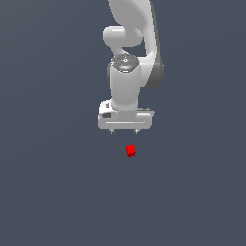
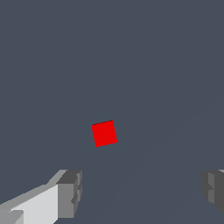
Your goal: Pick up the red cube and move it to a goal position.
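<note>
Red cube matte; arm glossy white.

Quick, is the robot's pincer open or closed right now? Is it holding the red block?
Pincer: open and empty; the red cube lies apart from it on the floor, not yet grabbed.

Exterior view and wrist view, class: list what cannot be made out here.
- Goal position: no marker shows in either view.
- Claw fingertips: in the exterior view, too small to judge their height above the red cube.
- Fingers: in the wrist view, cut off by the picture's edges.
</note>
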